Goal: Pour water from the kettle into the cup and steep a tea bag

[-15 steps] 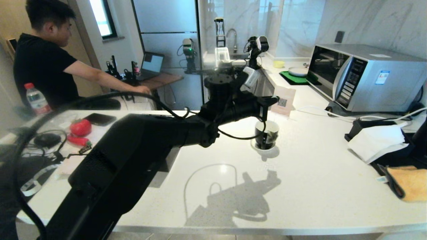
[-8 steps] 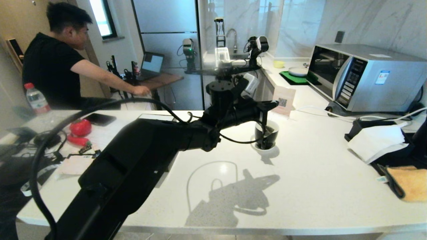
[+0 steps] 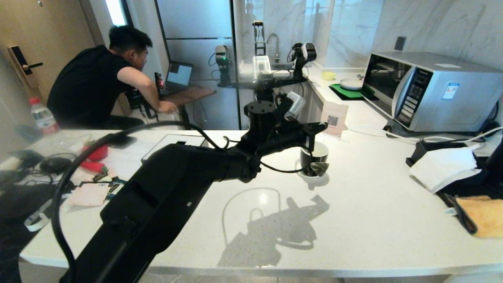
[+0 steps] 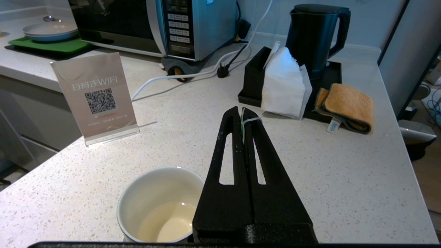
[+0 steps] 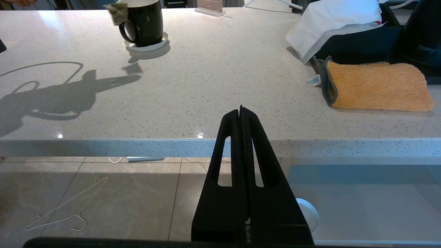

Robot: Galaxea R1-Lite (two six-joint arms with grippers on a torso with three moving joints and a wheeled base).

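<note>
Left gripper (image 4: pixel 244 113): fingers pressed together, pinching the thin white string (image 4: pixel 248 120) near their tips; it hovers just above the cup, on its near side in the head view.
Tea bag (image 3: pixel 317 168): hangs below the left gripper, outside the cup, against its black wall and up near the rim; in the right wrist view it shows beside the rim on the handle side (image 5: pixel 118 12).
Cup (image 4: pixel 160 203): black mug, white inside, directly beneath the left gripper, standing on a small white saucer (image 3: pixel 307 175).
Water (image 4: pixel 168 224): pale yellowish liquid low in the cup.
Kettle (image 4: pixel 315 36): tall, matte black, well beyond the left gripper's fingertips, on a black tray (image 4: pixel 332 74) at the far end of the counter.
Around the kettle: a black holder with white tissue (image 4: pixel 284 84) stands between the gripper and the kettle; a folded orange cloth (image 4: pixel 348 106) lies beside it.
Other things: an acrylic WiFi sign (image 4: pixel 94 96) stands off to one side of the cup; a microwave (image 4: pixel 162 26) lies further off with a white cable (image 4: pixel 179 75) trailing from behind it across the counter (image 4: pixel 344 179).
In the way: the left arm (image 3: pixel 177 188) crosses the head view and hides part of the cup.
Right gripper (image 5: pixel 241 112): fingers together, holding nothing, parked in front of the counter edge over the tiled floor, well apart from the cup.
Person (image 3: pixel 98 86): black shirt, bent over a desk with a laptop (image 3: pixel 177 76) behind the counter.
</note>
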